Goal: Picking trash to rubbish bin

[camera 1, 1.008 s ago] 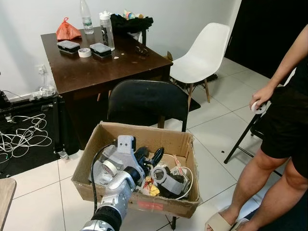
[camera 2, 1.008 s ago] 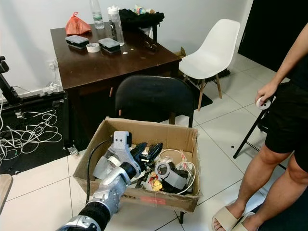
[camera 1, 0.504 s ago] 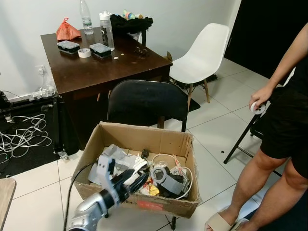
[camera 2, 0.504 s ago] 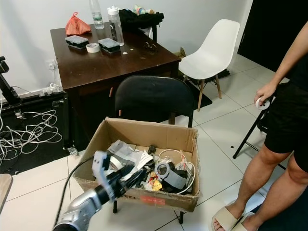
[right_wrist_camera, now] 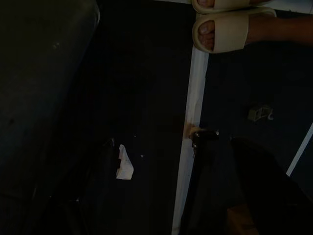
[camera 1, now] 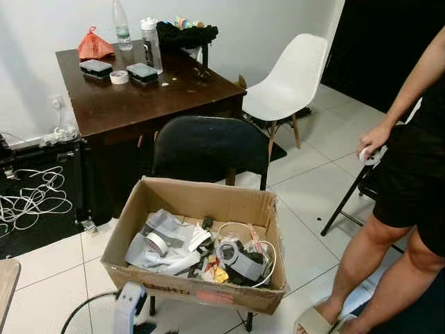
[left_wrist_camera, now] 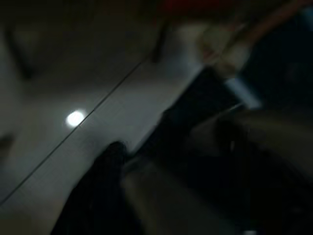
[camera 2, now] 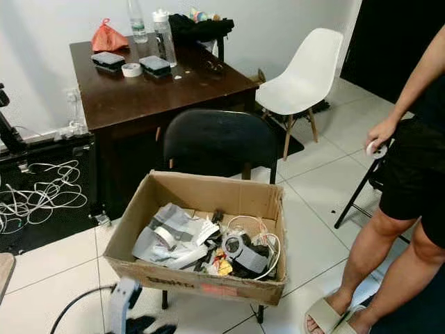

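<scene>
My open cardboard box (camera 2: 198, 282) brims with crumpled grey plastic (camera 2: 161, 240), tape rolls and tangled wires, while my left tool (camera 1: 142, 327) hangs below it, grip unreadable.

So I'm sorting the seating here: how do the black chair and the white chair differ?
The black chair is dark and stands right behind the cardboard box, close to the table. The white chair has a pale moulded shell on slanted wooden legs and stands apart, farther back near the wall. Only the white one is unoccupied.
</scene>
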`<state>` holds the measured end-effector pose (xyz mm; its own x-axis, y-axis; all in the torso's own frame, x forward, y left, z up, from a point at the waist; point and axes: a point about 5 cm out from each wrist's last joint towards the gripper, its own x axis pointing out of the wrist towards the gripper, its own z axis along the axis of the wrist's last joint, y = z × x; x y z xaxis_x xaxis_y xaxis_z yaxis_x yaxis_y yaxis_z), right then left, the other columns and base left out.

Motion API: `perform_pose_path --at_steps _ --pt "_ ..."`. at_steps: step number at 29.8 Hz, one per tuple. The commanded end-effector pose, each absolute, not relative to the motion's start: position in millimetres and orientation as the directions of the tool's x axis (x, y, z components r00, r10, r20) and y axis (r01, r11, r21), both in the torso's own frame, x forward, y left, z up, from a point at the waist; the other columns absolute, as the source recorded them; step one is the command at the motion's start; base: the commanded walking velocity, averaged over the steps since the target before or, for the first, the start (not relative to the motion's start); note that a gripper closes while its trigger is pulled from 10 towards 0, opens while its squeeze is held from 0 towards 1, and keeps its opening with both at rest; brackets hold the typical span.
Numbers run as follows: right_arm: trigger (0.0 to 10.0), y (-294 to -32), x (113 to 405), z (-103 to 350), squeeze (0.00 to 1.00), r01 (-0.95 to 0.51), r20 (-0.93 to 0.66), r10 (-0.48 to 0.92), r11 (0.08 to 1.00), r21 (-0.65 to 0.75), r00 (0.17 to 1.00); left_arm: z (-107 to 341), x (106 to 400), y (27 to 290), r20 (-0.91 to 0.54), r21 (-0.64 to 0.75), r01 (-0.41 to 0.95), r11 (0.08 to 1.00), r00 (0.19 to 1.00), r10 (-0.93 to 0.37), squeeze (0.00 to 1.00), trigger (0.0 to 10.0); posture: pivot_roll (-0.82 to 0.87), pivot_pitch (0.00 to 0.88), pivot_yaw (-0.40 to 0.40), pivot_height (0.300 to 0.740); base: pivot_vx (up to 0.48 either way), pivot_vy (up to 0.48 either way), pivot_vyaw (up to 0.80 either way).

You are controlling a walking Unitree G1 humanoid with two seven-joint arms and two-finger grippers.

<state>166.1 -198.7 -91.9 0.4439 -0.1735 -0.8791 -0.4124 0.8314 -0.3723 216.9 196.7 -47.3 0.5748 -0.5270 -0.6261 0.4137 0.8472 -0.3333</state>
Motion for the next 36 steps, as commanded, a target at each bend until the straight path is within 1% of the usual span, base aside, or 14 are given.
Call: perform_pose_path --at_steps 1,2,4,5,6,8,9,10,12,17,25,36 --pt "10.0 -189 158 -97 0.00 -0.437 -0.900 -0.137 0.837 -0.329 0.415 -63 195 212 -0.748 -0.248 0.336 0.909 0.530 -0.400 0.00 10.0 -0.07 0.178 0.052 0.740 0.000 0.000 0.00" --pt "10.0 -189 158 -97 0.00 -0.437 -0.900 -0.137 0.837 -0.329 0.415 -63 195 212 -0.748 -0.248 0.336 0.909 0.530 -0.400 0.00 10.0 -0.07 0.178 0.052 0.740 0.000 0.000 0.00" --pt "10.0 -189 158 -97 0.00 -0.438 -0.899 -0.137 0.836 -0.331 0.416 -70 186 221 -0.790 -0.177 0.230 0.957 0.546 -0.277 0.00 10.0 -0.07 0.170 0.048 0.740 0.000 0.000 0.00" --pt "10.0 -188 159 -97 0.00 -0.439 -0.899 -0.137 0.835 -0.331 0.417 -73 181 223 -0.809 -0.147 0.196 0.970 0.540 -0.231 0.00 10.0 -0.07 0.166 0.047 0.740 0.000 0.000 0.00" --pt "10.0 -188 159 -97 0.00 -0.439 -0.899 -0.137 0.835 -0.331 0.417 -73 181 223 -0.809 -0.147 0.196 0.970 0.540 -0.231 0.00 10.0 -0.07 0.166 0.047 0.740 0.000 0.000 0.00" --pt "10.0 -188 159 -96 0.00 -0.442 -0.898 -0.136 0.833 -0.332 0.419 -80 169 223 -0.836 -0.131 0.143 0.981 0.516 -0.187 0.00 10.0 -0.07 0.163 0.044 0.740 0.000 0.000 0.00" --pt "10.0 -188 159 -96 0.00 -0.443 -0.898 -0.136 0.833 -0.333 0.420 -84 163 220 -0.847 -0.137 0.127 0.982 0.500 -0.183 0.00 10.0 -0.07 0.162 0.044 0.740 -0.240 0.000 0.00" --pt "10.0 -188 159 -96 0.00 -0.443 -0.898 -0.136 0.833 -0.333 0.420 -84 163 220 -0.847 -0.137 0.127 0.982 0.500 -0.183 0.00 10.0 -0.07 0.162 0.044 0.740 -0.240 0.000 0.00" --pt "10.0 -188 160 -96 0.00 -0.444 -0.897 -0.135 0.831 -0.334 0.421 -91 151 213 -0.867 -0.145 0.106 0.984 0.466 -0.177 0.00 10.0 -0.07 0.157 0.044 0.740 -0.264 0.000 0.00" --pt "10.0 -188 160 -96 0.00 -0.444 -0.896 -0.136 0.831 -0.335 0.422 -96 140 210 -0.886 -0.135 0.091 0.987 0.435 -0.161 0.00 10.0 -0.08 0.157 0.046 0.740 -0.279 0.000 0.00" --pt "10.0 -188 160 -96 0.00 -0.442 -0.897 -0.137 0.832 -0.334 0.420 -99 134 206 -0.892 -0.139 0.074 0.987 0.423 -0.158 0.00 10.0 -0.08 0.161 0.048 0.740 -0.293 0.000 0.00" --pt "10.0 -189 160 -96 0.00 -0.440 -0.897 -0.139 0.833 -0.335 0.420 -100 131 203 -0.895 -0.142 0.089 0.986 0.414 -0.166 0.00 10.0 -0.08 0.161 0.048 0.740 -0.304 0.000 0.00"
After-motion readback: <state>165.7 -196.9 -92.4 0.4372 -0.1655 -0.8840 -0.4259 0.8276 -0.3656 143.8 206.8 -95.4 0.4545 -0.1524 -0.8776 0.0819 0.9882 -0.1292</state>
